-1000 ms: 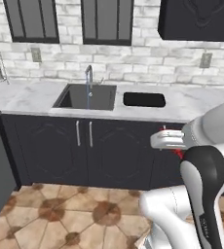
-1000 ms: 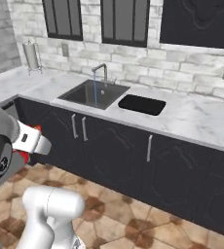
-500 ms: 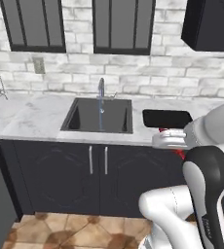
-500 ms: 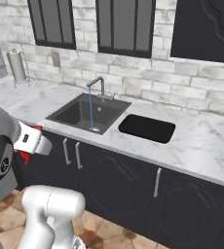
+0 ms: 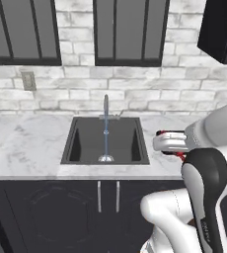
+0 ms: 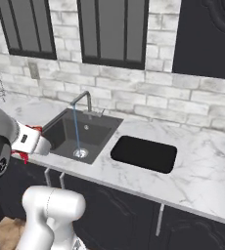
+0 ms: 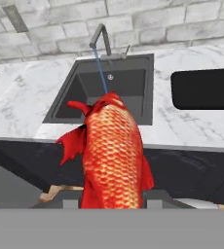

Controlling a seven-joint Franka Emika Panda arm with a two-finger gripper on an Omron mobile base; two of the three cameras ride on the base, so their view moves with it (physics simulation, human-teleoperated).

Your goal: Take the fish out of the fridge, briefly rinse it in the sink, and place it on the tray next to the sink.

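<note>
Far left on the table (image 7: 21, 102): bare white marble. Next along, the sink (image 7: 80, 104), tap (image 7: 100, 38) running, a thin stream of water (image 7: 102, 73) dropping toward the drain. Dead ahead of that stream, the fish (image 7: 113, 155), bright red and scaly, clenched between the fingers (image 7: 70, 203) of the gripper (image 7: 111, 202), long axis pointing straight out from the hand toward the basin, short of the table edge. Off to the right, the black tray (image 7: 206, 90), just beside the sink. Forward reach over the edge likely needed to get under the water.
</note>
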